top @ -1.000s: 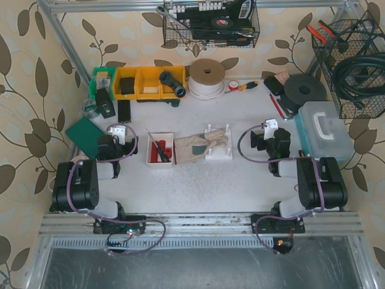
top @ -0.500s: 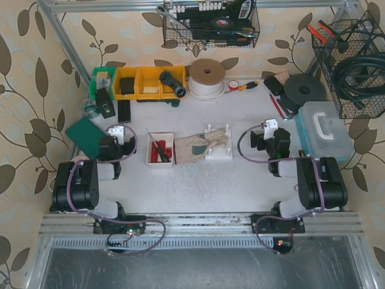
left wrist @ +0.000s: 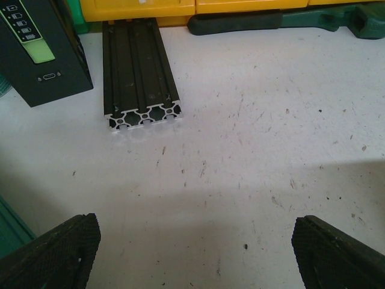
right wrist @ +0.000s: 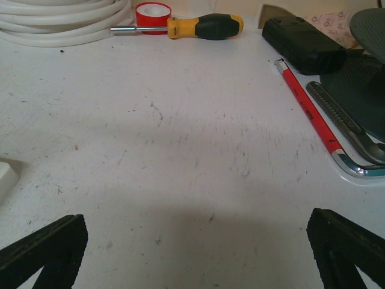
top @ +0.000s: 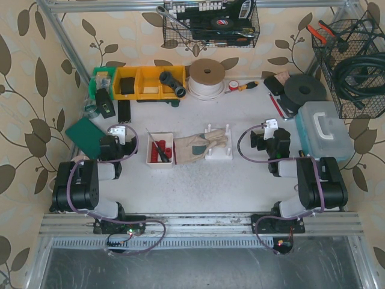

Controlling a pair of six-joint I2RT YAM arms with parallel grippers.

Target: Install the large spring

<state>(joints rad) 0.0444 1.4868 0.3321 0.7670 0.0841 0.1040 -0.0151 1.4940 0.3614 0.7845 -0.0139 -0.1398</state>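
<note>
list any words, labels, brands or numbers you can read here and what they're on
Nothing reads as clear words or numbers.
black box: green strip of small battery symbols, no words.
black package in the wire basket: round red logo, too small to read.
pale paper at the back: printed marks, blurred.

Bright, sharp pictures; soft shadows darken the near table [left wrist: 258,120].
</note>
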